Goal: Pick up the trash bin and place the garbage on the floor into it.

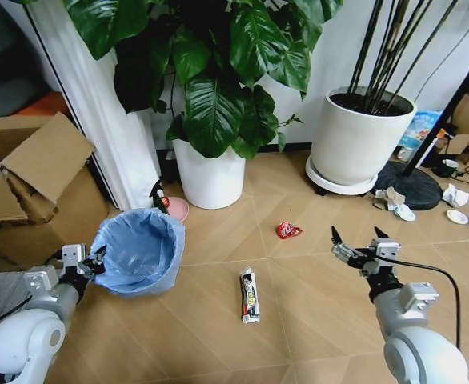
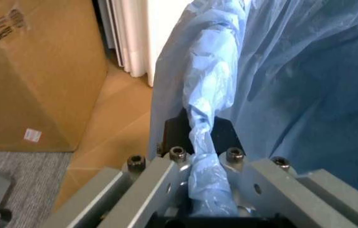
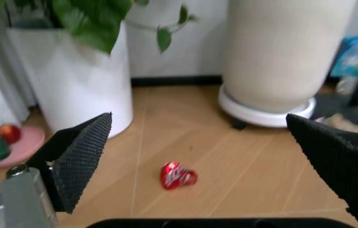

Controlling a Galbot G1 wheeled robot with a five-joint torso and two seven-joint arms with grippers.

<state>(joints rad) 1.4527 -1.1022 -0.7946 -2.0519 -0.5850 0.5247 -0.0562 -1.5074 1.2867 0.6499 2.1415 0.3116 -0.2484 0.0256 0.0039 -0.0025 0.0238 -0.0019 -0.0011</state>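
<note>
Step in hand: as I judge it, the bin is gripped and the first piece of litter is being lined up for a pick.
Doing it well: bring the right gripper (image 1: 354, 237) down squarely over the red wrapper (image 1: 287, 230) with the jaws spanning it; keep the bin level and near so the drop is short. The hold is on the bag, so a jerk could let the bag slip.
Left gripper (image 1: 86, 261): lower left of the head view, pressed together at the near rim of the trash bin (image 1: 142, 248); in the left wrist view a fold of the blue bag (image 2: 207, 142) is pinched between the fingers (image 2: 156, 190).
Right gripper pose: lower right of the head view, forearm reaching forward, jaws spread wide and empty, off the floor (image 1: 314, 312). In the right wrist view the two black pads (image 3: 80, 152) frame the wrapper, lower centre.
Trash bin: left of centre, mouth open upward, beside a cardboard box (image 1: 34, 172).
Other litter: a black-white tube (image 1: 250, 295) at lower centre, between the two arms; crumpled paper (image 1: 394, 200) by the big white pot (image 1: 354, 144) at upper right.
</note>
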